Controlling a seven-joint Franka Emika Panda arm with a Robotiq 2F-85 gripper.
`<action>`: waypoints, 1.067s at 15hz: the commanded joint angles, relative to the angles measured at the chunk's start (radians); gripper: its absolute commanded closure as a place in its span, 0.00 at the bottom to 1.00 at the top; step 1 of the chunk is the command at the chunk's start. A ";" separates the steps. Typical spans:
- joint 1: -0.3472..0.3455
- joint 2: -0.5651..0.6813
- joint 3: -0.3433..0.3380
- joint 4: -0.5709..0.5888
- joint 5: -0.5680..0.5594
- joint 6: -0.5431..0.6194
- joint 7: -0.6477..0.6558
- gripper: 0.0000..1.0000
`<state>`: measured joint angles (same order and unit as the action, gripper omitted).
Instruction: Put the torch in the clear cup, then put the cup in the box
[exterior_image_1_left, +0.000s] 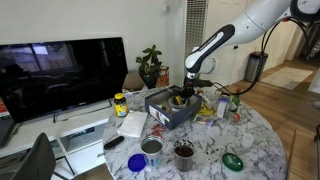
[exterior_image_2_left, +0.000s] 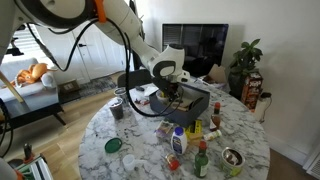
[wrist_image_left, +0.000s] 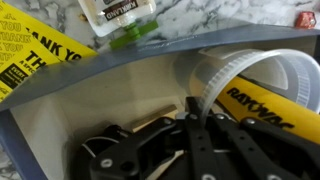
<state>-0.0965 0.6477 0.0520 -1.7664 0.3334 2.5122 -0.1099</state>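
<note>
The dark grey box (exterior_image_1_left: 165, 112) stands on the marble table in both exterior views (exterior_image_2_left: 196, 104). My gripper (exterior_image_1_left: 180, 96) reaches down into it (exterior_image_2_left: 172, 92). In the wrist view the clear cup (wrist_image_left: 240, 65) lies tilted inside the box, against its grey wall (wrist_image_left: 100, 65). The torch (wrist_image_left: 265, 100), yellow with black lettering, is inside the cup. My gripper (wrist_image_left: 203, 112) has its fingers close together with the cup's rim between them. The cup and torch can just be made out in the exterior views.
Two metal cups (exterior_image_1_left: 152, 147) (exterior_image_1_left: 184, 152), a blue lid (exterior_image_1_left: 137, 161), a green lid (exterior_image_1_left: 233, 160) and a yellow-lidded jar (exterior_image_1_left: 120, 103) stand around the box. Several bottles (exterior_image_2_left: 178, 140) crowd the table's near side. A TV (exterior_image_1_left: 60, 75) and a plant (exterior_image_1_left: 150, 65) stand behind.
</note>
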 joint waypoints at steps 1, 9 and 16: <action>0.005 -0.003 0.000 0.000 -0.036 -0.007 0.042 0.69; 0.003 -0.159 -0.039 -0.081 -0.087 -0.051 0.061 0.11; 0.019 -0.404 -0.027 -0.196 -0.117 -0.190 0.011 0.00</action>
<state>-0.0937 0.3964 0.0053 -1.8515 0.2378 2.3920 -0.0715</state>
